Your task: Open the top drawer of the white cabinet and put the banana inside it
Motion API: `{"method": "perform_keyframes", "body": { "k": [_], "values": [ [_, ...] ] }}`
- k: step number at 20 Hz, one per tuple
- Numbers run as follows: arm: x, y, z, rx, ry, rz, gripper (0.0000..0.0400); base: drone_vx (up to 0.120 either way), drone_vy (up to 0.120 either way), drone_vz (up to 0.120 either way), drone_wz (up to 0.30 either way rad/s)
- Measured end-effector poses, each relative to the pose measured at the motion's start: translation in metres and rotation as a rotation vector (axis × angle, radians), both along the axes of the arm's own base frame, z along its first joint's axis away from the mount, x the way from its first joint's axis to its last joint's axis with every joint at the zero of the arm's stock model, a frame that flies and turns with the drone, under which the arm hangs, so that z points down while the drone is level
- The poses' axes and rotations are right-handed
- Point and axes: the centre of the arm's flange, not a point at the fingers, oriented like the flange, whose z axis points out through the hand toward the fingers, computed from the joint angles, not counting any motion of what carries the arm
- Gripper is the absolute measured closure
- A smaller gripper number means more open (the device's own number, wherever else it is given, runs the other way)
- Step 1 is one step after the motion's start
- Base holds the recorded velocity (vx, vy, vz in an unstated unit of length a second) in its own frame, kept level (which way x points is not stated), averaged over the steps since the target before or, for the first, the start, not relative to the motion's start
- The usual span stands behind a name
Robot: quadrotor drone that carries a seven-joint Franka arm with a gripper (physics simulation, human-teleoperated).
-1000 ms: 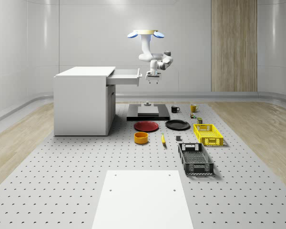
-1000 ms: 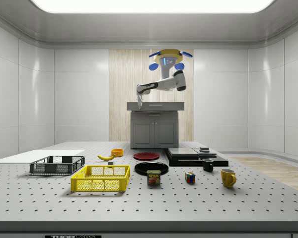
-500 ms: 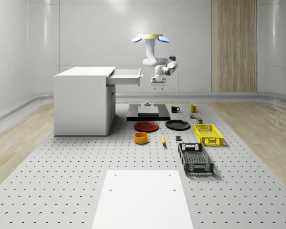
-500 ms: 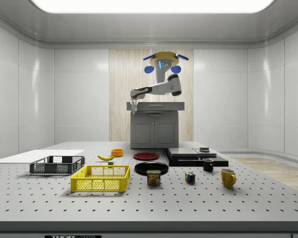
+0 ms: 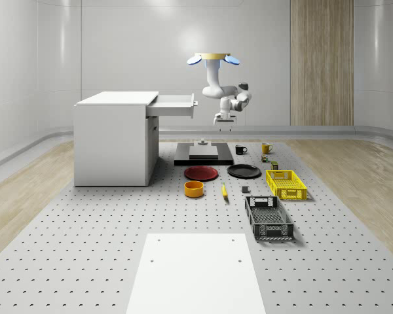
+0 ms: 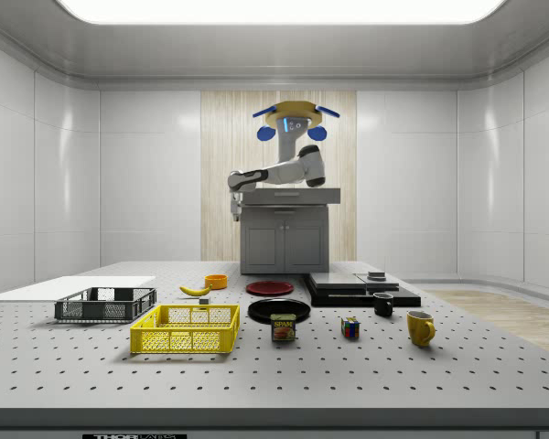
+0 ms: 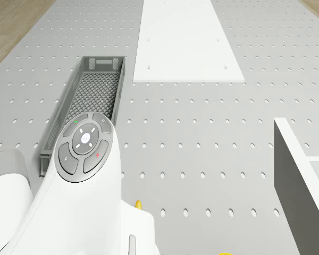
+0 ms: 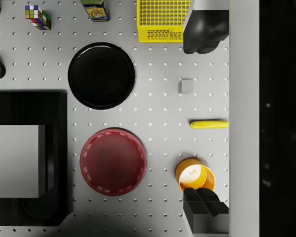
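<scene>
The yellow-and-blue quadrotor drone (image 5: 213, 59) hovers high beside the white box-shaped cabinet (image 5: 114, 137), whose top drawer (image 5: 173, 104) is pulled out. Its two-finger gripper (image 5: 224, 121) hangs empty, fingers spread wide — off the drawer's front. The slim yellow banana (image 5: 224, 191) lies on the perforated table, well clear of the cabinet, just beside the orange round bowl (image 5: 194, 189).

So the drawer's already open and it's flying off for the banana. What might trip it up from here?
Two risks stand out. The banana lies flat on the table, close to the orange bowl, so the gripper, coming down from high above, may bump the bowl or miss the thin fruit. Bringing it back, the drone or arm might clip the open drawer jutting from the white cabinet.
</scene>
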Motion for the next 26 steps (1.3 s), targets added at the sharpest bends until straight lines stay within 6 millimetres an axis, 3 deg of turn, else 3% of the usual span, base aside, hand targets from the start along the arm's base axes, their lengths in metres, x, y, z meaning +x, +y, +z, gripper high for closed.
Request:
{"method": "perform_keyframes", "body": {
  "k": [14,17,21,26],
  "values": [
    [0.0,0.0,0.0,0.0,0.0,0.0,0.0,0.12,0.12,-0.12,0.0],
    [0.0,0.0,0.0,0.0,0.0,0.0,0.0,0.12,0.12,-0.013,0.0],
    [0.0,0.0,0.0,0.0,0.0,0.0,0.0,0.12,0.03,0.0,0.0],
    [0.0,0.0,0.0,0.0,0.0,0.0,0.0,0.12,0.0,-0.112,0.0]
  ]
}}
